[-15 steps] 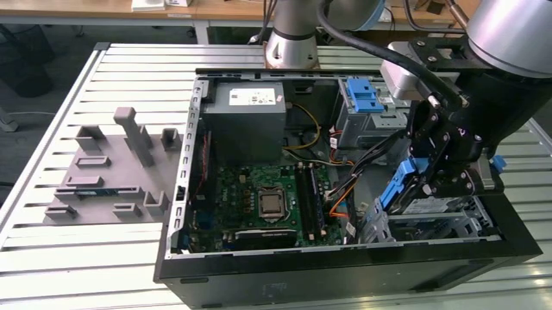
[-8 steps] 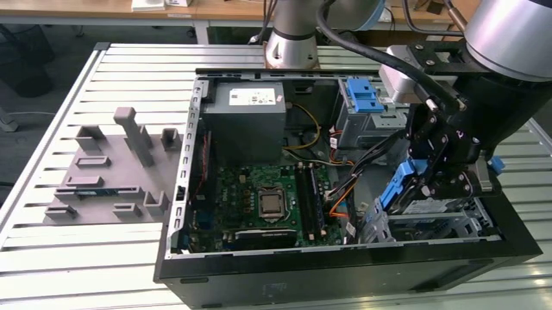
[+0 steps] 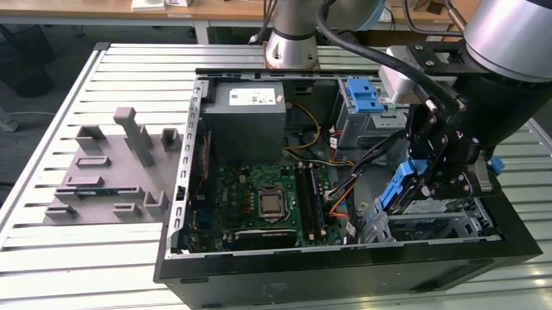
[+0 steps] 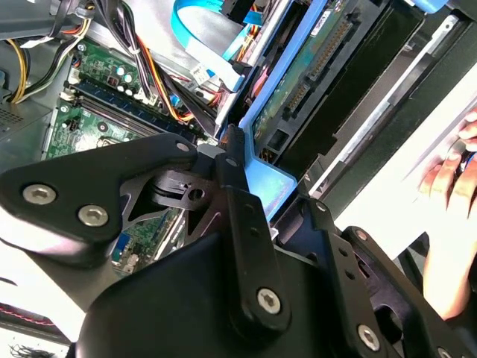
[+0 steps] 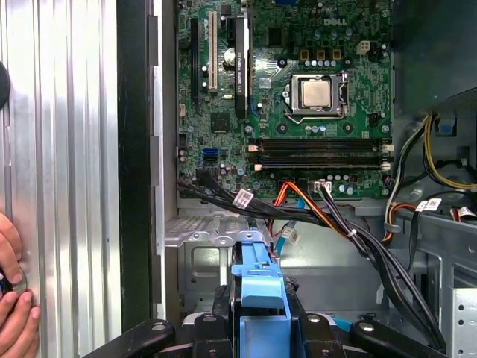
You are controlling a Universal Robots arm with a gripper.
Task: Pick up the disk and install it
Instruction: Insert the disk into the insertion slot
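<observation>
The disk (image 3: 424, 205) is largely hidden behind the black tool (image 3: 441, 184) in the exterior view: only its silver face and blue carrier frame show, tilted at the drive cage (image 3: 448, 226) in the corner of the open computer case (image 3: 345, 258) nearest the camera on the exterior view's right. In the second wrist view the disk (image 4: 313, 67) shows its dark connector edge, and 1 finger (image 4: 242, 201) of the tool presses its blue frame; in the first wrist view the frame (image 5: 257, 280) sits clenched between the black fingers, so the tool is grasping the disk. A person's hand (image 5: 13, 306) is cut off at the picture's edge. The worktop (image 3: 103, 252) is ribbed, pale metal slats. A grey moulded fixture (image 3: 112, 174) stands on it, beside the case. Inside lie a green motherboard (image 3: 258, 200), a grey power supply (image 3: 245, 113) and bundled cables (image 5: 350, 224).
</observation>
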